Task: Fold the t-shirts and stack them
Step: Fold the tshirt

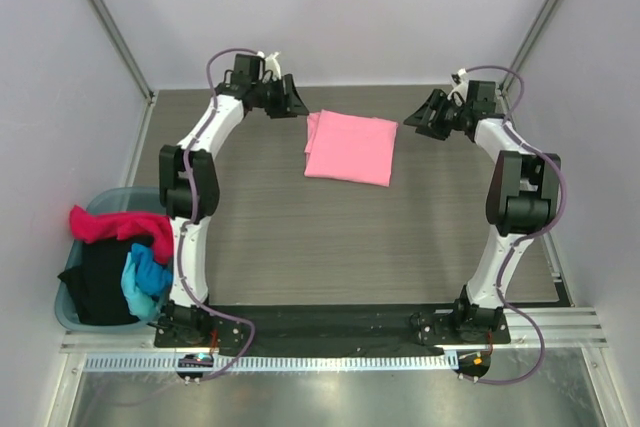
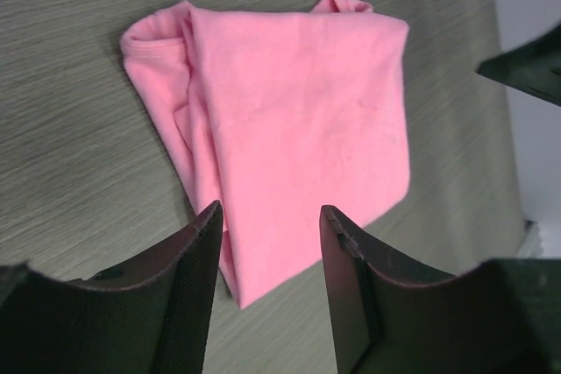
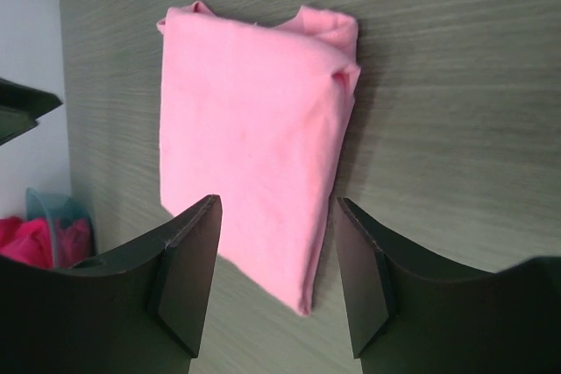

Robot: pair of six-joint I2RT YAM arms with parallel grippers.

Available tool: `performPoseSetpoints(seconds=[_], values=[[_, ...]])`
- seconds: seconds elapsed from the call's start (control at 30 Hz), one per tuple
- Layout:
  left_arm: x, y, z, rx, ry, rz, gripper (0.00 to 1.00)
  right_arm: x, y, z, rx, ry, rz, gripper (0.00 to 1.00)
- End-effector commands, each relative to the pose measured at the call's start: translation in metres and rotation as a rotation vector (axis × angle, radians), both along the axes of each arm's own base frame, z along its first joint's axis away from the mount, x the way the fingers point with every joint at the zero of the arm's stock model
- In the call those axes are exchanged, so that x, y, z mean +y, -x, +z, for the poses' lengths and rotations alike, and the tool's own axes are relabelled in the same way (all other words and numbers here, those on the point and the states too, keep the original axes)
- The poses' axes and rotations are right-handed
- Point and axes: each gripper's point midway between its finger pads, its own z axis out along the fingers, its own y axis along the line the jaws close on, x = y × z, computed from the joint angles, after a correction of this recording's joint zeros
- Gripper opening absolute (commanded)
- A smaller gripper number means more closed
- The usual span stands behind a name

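The light pink t-shirt [image 1: 350, 147] lies folded into a neat rectangle at the far middle of the table [image 1: 300, 247], with an arm hanging either side of it. The left gripper [image 1: 290, 97] is just off the shirt's left edge, fingers about half open and nothing between them. The right gripper [image 1: 432, 115] is a little way off the right edge, also partly open and empty. Each wrist view looks past its own fingers onto pink cloth, clear of it. One shirt folded, and by my reading the pile comes next: magenta t-shirt [image 1: 115, 225], black t-shirt [image 1: 100, 282] and bright blue t-shirt [image 1: 145, 277], heaped together in the teal basket [image 1: 108, 195] at the near left. Here's the danger: those three look tangled, so a pinch on one could drag a neighbour out with it, or snag the rim and tip the basket. The pink one also has loose cloth bunched along its left edge, and a low pass by the left arm could catch it and pull the fold open. And the next shirt needs flat room to spread; laid too near, it would ruffle the finished one
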Motion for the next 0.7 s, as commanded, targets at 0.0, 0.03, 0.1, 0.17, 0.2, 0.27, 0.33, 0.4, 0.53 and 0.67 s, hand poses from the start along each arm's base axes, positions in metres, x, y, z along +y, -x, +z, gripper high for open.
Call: performPoseSetpoints(seconds=[0.0,0.03,0.1,0.17,0.2,0.27,0.33,0.4,0.53,0.67], values=[[-0.002,0.010,0.027,-0.018,0.151,-0.132,0.49,-0.007,-0.029,0.009,-0.095,0.087,0.030,0.60],[0.000,0.006,0.025,-0.027,0.156,-0.136,0.48,-0.006,-0.032,0.009,-0.103,0.092,0.036,0.60],[0.002,-0.001,0.019,-0.039,0.153,-0.157,0.47,-0.004,-0.038,0.008,-0.108,0.081,0.051,0.59],[-0.001,-0.008,0.005,-0.033,0.153,-0.162,0.42,-0.002,-0.045,0.004,-0.117,0.093,0.066,0.58],[-0.004,-0.010,0.002,-0.038,0.157,-0.167,0.41,-0.002,-0.049,0.001,-0.120,0.105,0.065,0.57],[-0.008,-0.019,-0.015,-0.050,0.138,-0.171,0.38,-0.001,-0.057,-0.008,-0.109,0.115,0.074,0.57],[-0.012,-0.017,-0.027,-0.053,0.100,-0.202,0.30,0.006,-0.057,-0.009,-0.102,0.122,0.098,0.53],[-0.019,-0.011,-0.029,-0.045,0.114,-0.229,0.29,0.021,-0.054,0.002,-0.120,0.131,0.149,0.52],[-0.031,0.012,-0.032,0.092,0.240,-0.244,0.11,0.035,-0.040,0.017,-0.147,0.159,0.175,0.52],[-0.039,0.041,-0.054,0.223,0.287,-0.258,0.01,0.058,-0.014,0.002,-0.103,0.147,0.224,0.52]])
